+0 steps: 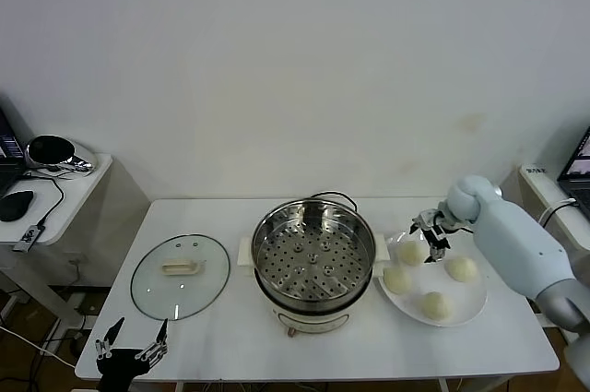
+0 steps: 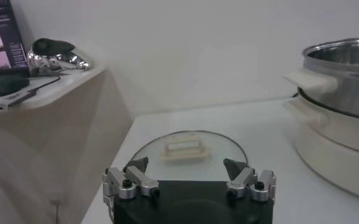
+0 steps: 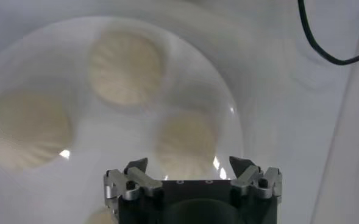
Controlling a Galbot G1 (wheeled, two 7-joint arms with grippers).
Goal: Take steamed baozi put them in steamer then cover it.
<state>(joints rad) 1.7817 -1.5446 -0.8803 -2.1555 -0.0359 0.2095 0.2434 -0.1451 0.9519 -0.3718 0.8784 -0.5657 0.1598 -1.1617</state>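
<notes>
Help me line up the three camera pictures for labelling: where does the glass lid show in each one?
Head view: the glass lid lies flat on the table, on the robot's left of the steamer.
Left wrist view: lid just beyond the open left gripper, steamer beside it.
Right wrist view: not in it; only the plate with baozi.
Shared landmark: the steamer, in the head and left wrist views.

Head view: even, bright indoor light, soft shadows under steamer (image 1: 313,267) — steel rim glints. Left wrist view: dimmer, slightly hazy, cover (image 2: 188,155) glass faintly reflective. Right wrist view: baozi (image 3: 125,67) blurred, out of focus — small glare spots on plate (image 3: 228,103).
</notes>
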